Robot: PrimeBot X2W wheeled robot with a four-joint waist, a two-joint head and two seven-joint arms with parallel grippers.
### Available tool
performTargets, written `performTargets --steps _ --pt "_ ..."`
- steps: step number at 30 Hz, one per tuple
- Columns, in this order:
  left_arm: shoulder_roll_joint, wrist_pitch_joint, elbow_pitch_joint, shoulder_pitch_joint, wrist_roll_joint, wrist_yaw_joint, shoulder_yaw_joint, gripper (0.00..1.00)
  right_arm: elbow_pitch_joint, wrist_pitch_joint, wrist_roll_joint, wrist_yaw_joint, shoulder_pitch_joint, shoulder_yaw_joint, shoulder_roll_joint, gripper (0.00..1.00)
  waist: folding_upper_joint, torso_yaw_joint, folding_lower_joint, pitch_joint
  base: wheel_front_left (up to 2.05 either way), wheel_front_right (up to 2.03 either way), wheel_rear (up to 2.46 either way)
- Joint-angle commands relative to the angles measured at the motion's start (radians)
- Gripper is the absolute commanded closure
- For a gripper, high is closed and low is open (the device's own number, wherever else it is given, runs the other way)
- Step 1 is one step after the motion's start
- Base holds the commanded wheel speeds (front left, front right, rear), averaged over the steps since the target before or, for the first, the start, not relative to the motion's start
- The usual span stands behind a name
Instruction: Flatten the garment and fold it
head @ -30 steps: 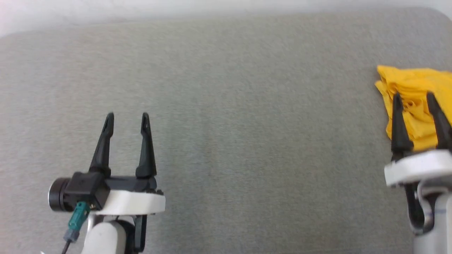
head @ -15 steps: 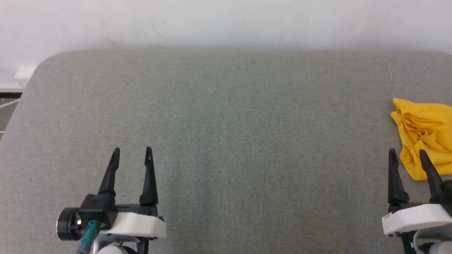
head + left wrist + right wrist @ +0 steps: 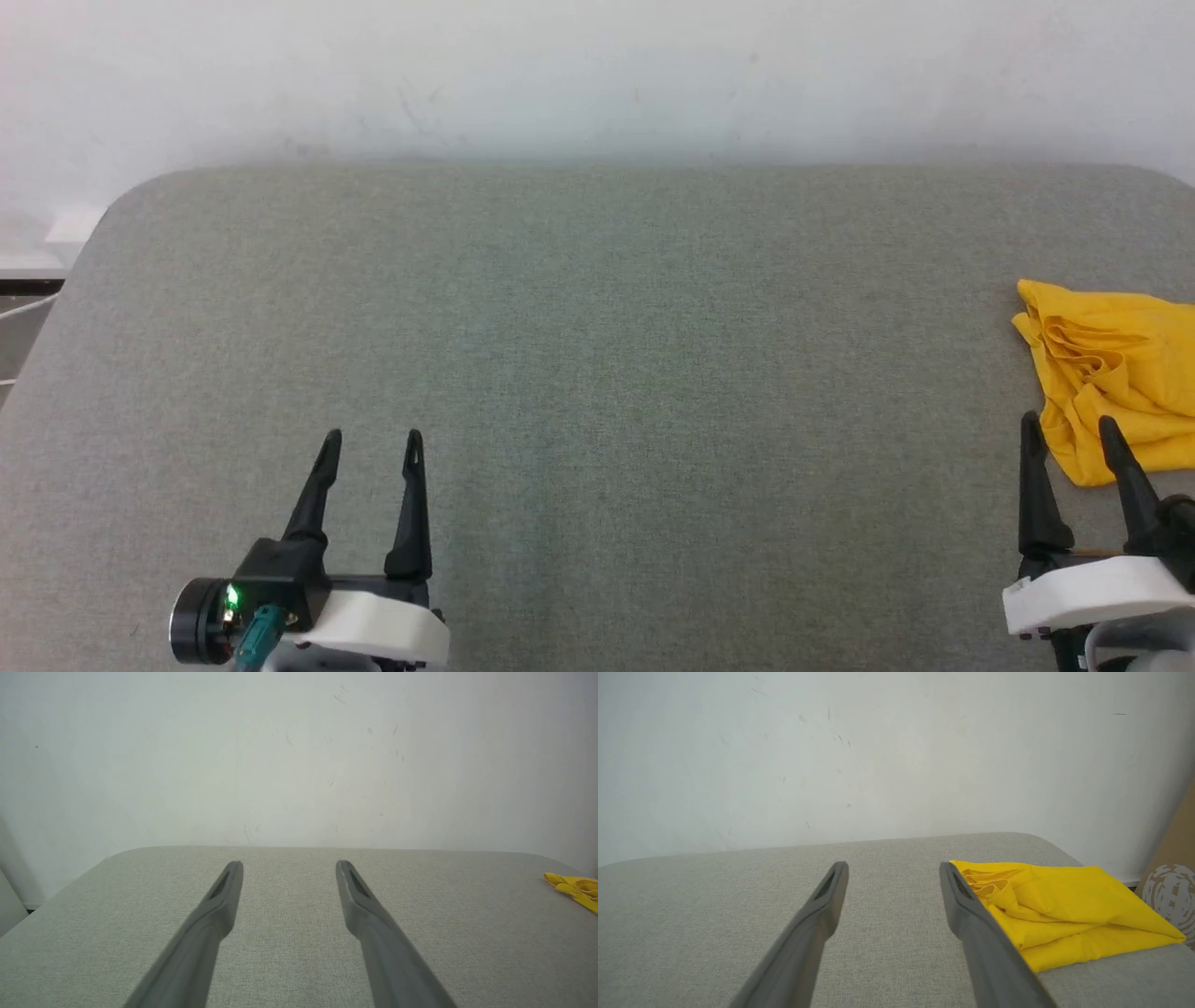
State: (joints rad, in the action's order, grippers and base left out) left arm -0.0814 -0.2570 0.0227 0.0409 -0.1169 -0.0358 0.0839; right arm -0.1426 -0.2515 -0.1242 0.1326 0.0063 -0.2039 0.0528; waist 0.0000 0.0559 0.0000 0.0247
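The garment [image 3: 1111, 373] is a bright yellow bundle of thin fabric, crumpled and folded over itself at the right edge of the grey table [image 3: 597, 355]. In the right wrist view the garment [image 3: 1064, 905] lies just right of my fingers. My right gripper [image 3: 1069, 429] hovers open at the lower right, its fingertips just short of the fabric's near edge, nothing between them. My left gripper [image 3: 373, 439] stands open and empty at the lower left, far from the cloth. The left wrist view catches a yellow corner of the garment [image 3: 577, 889] at far right.
A white wall [image 3: 597, 75] runs behind the table's rounded far edge. A brown cardboard piece with a pale print [image 3: 1171, 877] leans beyond the table's right end. The table's left edge drops off at the far left [image 3: 56, 280].
The head camera has tilted up, so more of the wall behind the table's far edge has come into view. Both grippers stay open; the right one sits a little nearer than the garment.
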Motion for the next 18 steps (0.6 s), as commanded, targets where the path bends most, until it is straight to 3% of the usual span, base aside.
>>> performTargets --steps 1,12,13,18 --pt "0.004 -0.005 0.002 0.009 -0.001 0.006 -0.005 0.0 -0.001 -0.008 -0.004 -0.002 0.005 0.001 -0.003 0.0 0.0 -0.002 0.0 -0.001 0.0 0.0 0.0" --pt "0.016 -0.005 -0.032 -0.004 -0.003 0.006 -0.029 0.0 0.001 -0.01 0.0 -0.002 -0.004 -0.006 -0.003 0.0 0.0 -0.012 0.0 0.013 0.0 0.0 0.0" --pt "0.014 0.0 -0.031 -0.001 0.0 0.001 -0.027 1.0 0.0 -0.005 0.0 0.0 -0.001 -0.008 0.0 1.0 0.0 -0.012 0.0 0.012 0.0 0.0 0.0" --pt "0.014 0.004 -0.03 -0.001 0.001 0.001 -0.024 1.0 0.0 -0.002 0.002 0.0 -0.001 -0.007 0.001 1.0 0.0 -0.013 0.0002 0.012 0.0 0.0 0.0"
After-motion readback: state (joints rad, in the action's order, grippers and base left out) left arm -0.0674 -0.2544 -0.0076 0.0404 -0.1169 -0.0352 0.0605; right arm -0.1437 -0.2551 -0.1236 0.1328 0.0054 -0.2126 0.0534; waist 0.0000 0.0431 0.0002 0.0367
